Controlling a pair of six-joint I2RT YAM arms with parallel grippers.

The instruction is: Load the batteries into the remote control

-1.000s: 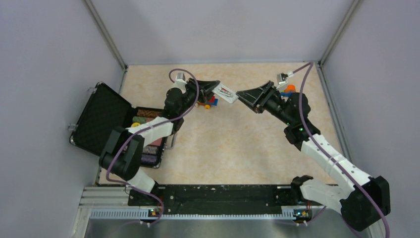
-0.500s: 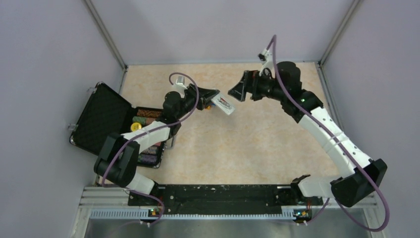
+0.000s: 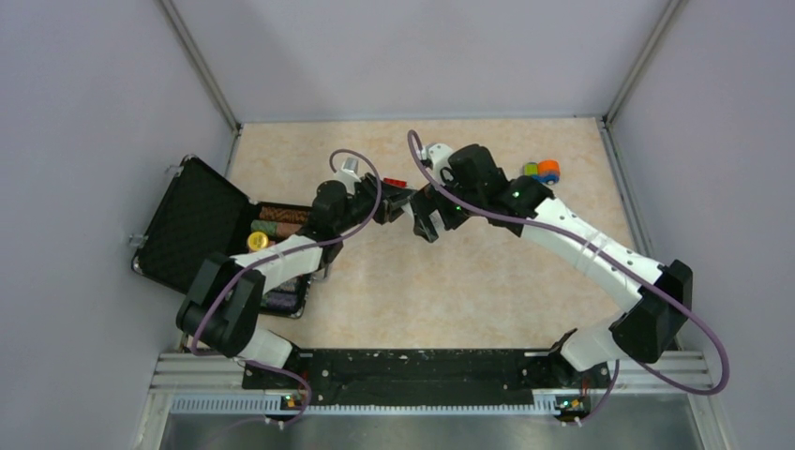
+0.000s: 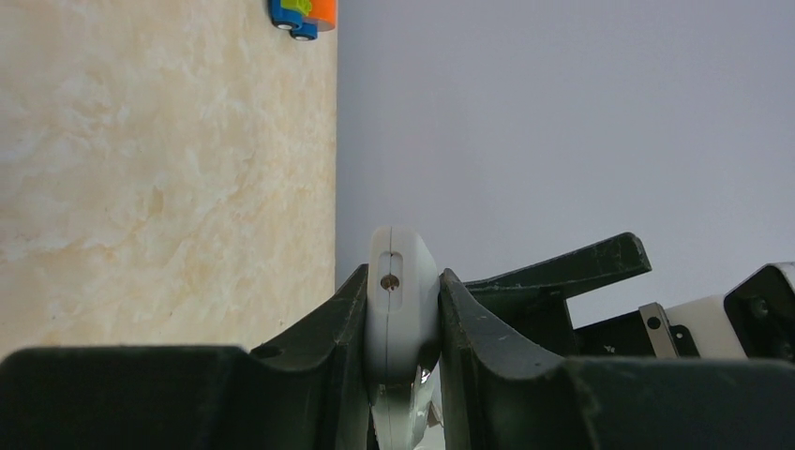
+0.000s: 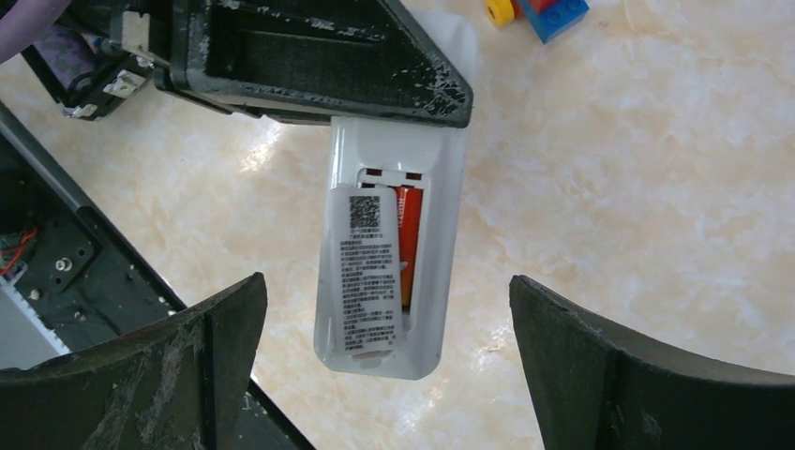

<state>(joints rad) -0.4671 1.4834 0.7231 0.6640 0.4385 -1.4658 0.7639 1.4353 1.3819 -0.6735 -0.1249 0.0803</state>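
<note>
**Left jaws.** Clenched on the remote point(image 4: 401, 323). In the left wrist view the remote stands edge-on between the two fingers point(image 4: 333, 319), gripped across its thickness at one end and held clear of the worktop point(image 5: 656, 187).

**Right jaws.** Released and spread wide, holding nothing. In the right wrist view the two fingers point(image 5: 220, 323) stand on either side of the remote's free end, apart from it.

**Remote.** Its back faces the right wrist camera. The cover point(image 5: 364, 272), which bears a printed label, lies over the battery bay but sits to one side and is not flush. The far end of the bay is open.

**Batteries.** The red-orange battery point(image 5: 406, 246) is seated in the bay and shows beside the cover. The second battery is not visible; whether it lies under the cover cannot be told.

**Surroundings.** Toy bricks point(image 5: 539, 14) lie on the worktop beyond the remote. An open black case point(image 3: 192, 220) stands at the left arm's side.

**Progress.** At least one battery is loaded. Judged from the cover's position, loading is near its end. What is left is probably to align the cover over the bay and press or slide it home, with the left jaws steadying the body.
</note>
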